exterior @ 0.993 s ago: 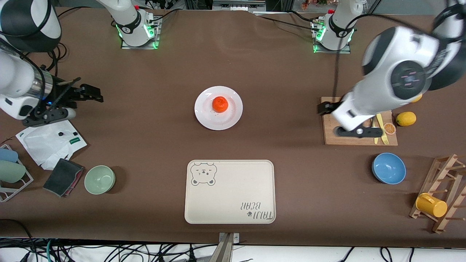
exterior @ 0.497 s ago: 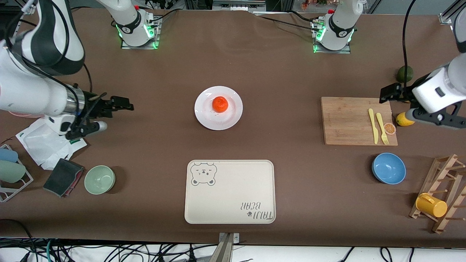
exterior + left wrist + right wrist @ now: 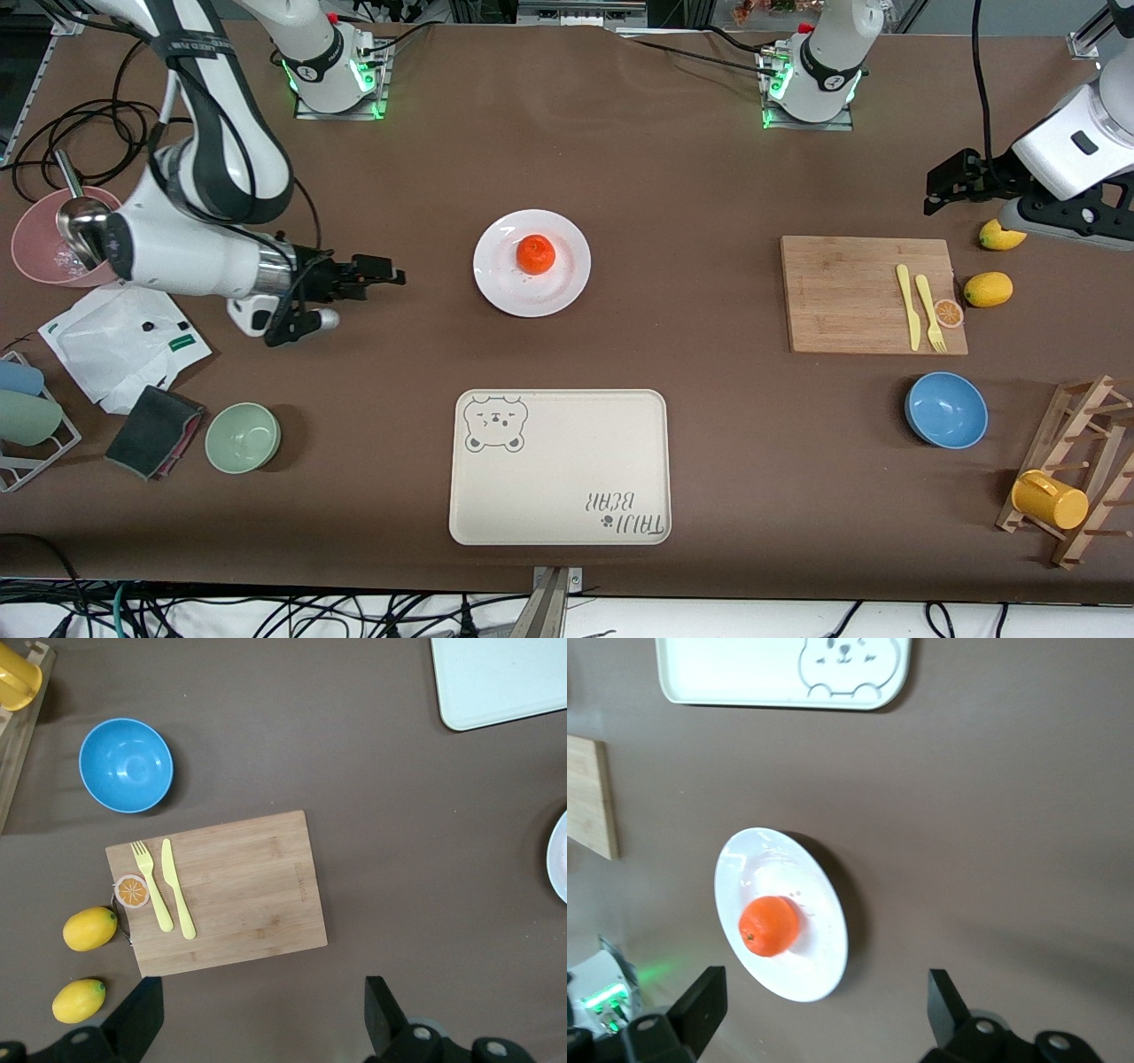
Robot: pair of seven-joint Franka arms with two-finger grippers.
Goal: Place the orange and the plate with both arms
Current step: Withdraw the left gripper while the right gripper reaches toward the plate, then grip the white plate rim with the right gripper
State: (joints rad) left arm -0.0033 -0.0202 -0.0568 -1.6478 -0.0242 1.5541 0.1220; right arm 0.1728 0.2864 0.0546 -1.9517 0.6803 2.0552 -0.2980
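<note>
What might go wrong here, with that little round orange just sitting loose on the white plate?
If the open right gripper lifts the round white glossy plate by its shallow rim, a tilt could roll the small bright orange off. The beige bear-printed tray lies nearer the camera, so carrying risks a spill. The open left gripper waits over bare table.

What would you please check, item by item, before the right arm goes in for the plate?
1. Orange sits on the plate: ok.
2. Right gripper open, fingers wide apart in its wrist view: ok.
3. Right gripper level with the plate, toward the right arm's end of the table, not touching it: ok.
4. Left gripper open, above bare table beside the cutting board: ok.
5. Bear tray bare, nearer the front camera than the plate: ok.
</note>
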